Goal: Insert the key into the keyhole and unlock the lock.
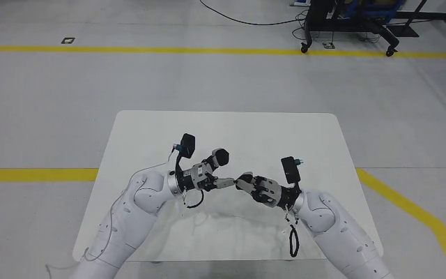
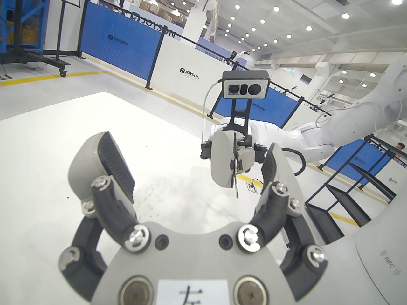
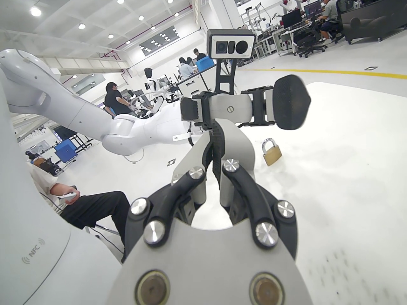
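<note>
Right gripper (image 3: 213, 134) of mine pinches a small toothed metal key (image 2: 236, 179); my left gripper (image 2: 189, 152) gapes open.
Brass padlock (image 3: 272, 154) sits on the white desk (image 3: 349, 147).

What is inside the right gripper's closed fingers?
A key, clamped in the right gripper; its toothed blade pokes out. The key's head is covered by the fingers.

Tabletop (image 1: 139, 132) seen from overhead, facing down. Wrist cameras set close behind left tool (image 2: 190, 160) and right tool (image 3: 217, 134), aimed low across tabletop, facing each other. Tabletop middle shared.
</note>
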### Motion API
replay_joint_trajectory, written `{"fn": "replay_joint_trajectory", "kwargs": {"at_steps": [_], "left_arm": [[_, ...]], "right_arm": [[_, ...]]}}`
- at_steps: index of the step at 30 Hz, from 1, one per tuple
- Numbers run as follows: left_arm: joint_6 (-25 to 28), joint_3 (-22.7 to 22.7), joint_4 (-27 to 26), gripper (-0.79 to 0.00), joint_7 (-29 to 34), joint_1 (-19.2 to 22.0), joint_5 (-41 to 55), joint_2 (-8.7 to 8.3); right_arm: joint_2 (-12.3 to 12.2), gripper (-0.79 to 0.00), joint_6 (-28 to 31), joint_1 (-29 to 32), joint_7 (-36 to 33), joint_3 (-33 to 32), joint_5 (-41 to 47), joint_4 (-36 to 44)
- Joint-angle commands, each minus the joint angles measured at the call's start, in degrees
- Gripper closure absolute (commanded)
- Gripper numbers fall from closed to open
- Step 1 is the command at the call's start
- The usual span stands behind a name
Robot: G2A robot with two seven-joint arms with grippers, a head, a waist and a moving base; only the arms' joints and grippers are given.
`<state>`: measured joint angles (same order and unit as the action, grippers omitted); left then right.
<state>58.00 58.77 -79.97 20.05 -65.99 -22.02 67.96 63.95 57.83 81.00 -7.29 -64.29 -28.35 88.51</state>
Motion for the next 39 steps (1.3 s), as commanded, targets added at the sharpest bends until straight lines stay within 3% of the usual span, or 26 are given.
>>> {"fn": "replay_joint_trajectory", "kwargs": {"at_steps": [1,5,9,15,22,24,28,33,38,39], "left_arm": [[0.0,-1.0,-0.3,-0.733,0.6,0.4,0.4,-0.33],[0.0,-2.2,-0.2,-0.671,0.4,1.0,1.3,-0.91],[0.0,-3.6,0.0,-0.523,0.0,1.5,2.1,-1.4],[0.0,-5.5,0.3,-0.425,-1.1,2.1,2.9,-2.14],[0.0,-7.1,1.1,-0.092,-2.7,3.3,2.0,-2.86],[0.0,-7.6,1.5,-0.058,-3.4,3.6,2.0,-2.97],[0.0,-8.5,2.2,-0.08,-4.6,4.2,1.6,-3.22],[0.0,-9.4,2.5,-0.209,-6.0,4.5,1.4,-3.66],[0.0,-10.4,2.7,-0.166,-7.2,4.7,1.0,-4.1],[0.0,-10.5,2.8,-0.099,-7.4,4.7,1.0,-4.19]], "right_arm": [[0.0,0.0,0.1,0.1,0.4,-0.1,-0.3,0.0],[0.1,0.0,0.0,0.1,0.9,-0.1,-0.6,-0.2],[0.1,0.0,-0.4,0.2,1.9,-0.5,-0.8,-0.4],[0.2,0.0,-1.4,0.5,3.0,-1.2,-2.3,-0.4],[0.3,0.0,-2.0,0.5,3.6,-1.2,-3.0,-0.6],[0.3,0.0,-2.0,0.4,4.2,-1.3,-2.7,-0.7],[0.4,0.0,-2.1,0.5,4.7,-1.5,-2.9,-0.9],[0.5,0.0,-2.5,0.5,5.1,-1.7,-3.3,-0.9],[0.5,0.0,-2.6,0.6,5.4,-1.8,-3.6,-0.9],[0.5,0.0,-2.6,0.6,5.5,-1.8,-3.6,-0.9]]}}
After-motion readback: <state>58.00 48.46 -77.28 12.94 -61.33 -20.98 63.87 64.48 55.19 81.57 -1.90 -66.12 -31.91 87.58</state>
